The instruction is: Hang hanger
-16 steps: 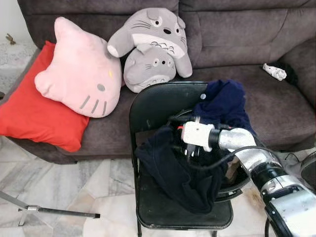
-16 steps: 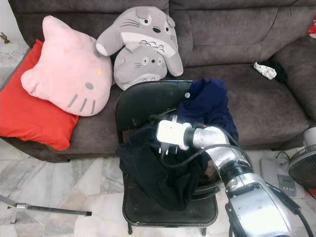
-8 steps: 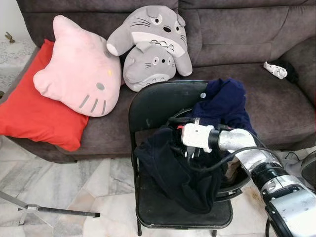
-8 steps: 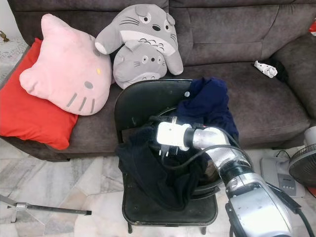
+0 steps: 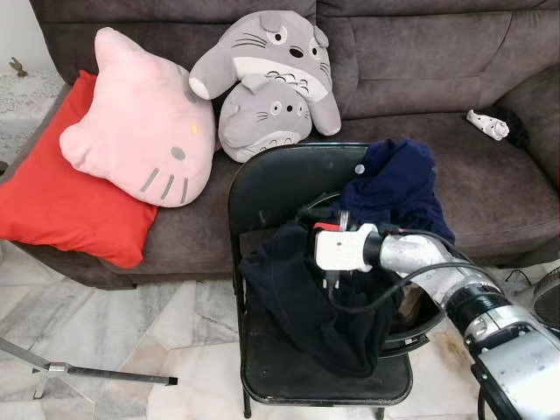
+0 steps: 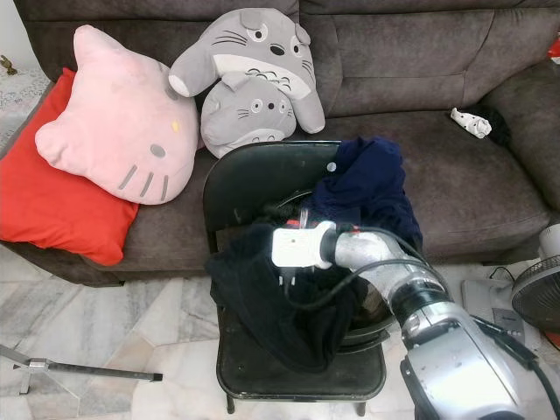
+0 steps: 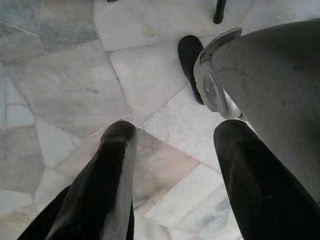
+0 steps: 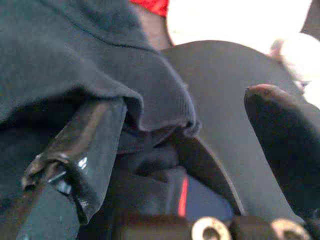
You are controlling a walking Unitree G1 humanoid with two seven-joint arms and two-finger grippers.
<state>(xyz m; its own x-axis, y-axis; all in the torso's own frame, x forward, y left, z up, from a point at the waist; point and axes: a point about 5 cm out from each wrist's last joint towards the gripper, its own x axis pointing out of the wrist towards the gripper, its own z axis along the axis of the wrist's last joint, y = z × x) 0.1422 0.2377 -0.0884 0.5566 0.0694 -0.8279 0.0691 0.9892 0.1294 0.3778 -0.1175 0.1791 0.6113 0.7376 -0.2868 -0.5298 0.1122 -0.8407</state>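
Over the black folding chair (image 5: 271, 188), our right gripper (image 8: 185, 150) reaches with fingers apart into the dark navy garment (image 5: 306, 297), where we cannot pick out the hanger, so we risk closing on cloth alone; the left gripper (image 7: 172, 165) hangs open.

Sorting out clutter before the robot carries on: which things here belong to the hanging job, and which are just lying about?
Job:
right gripper, fingers apart at the clothes
dark navy garment heaped on the black folding chair

Lying about:
pink cat cushion
red cushion
two grey plush toys
sofa
left gripper, idle over the floor
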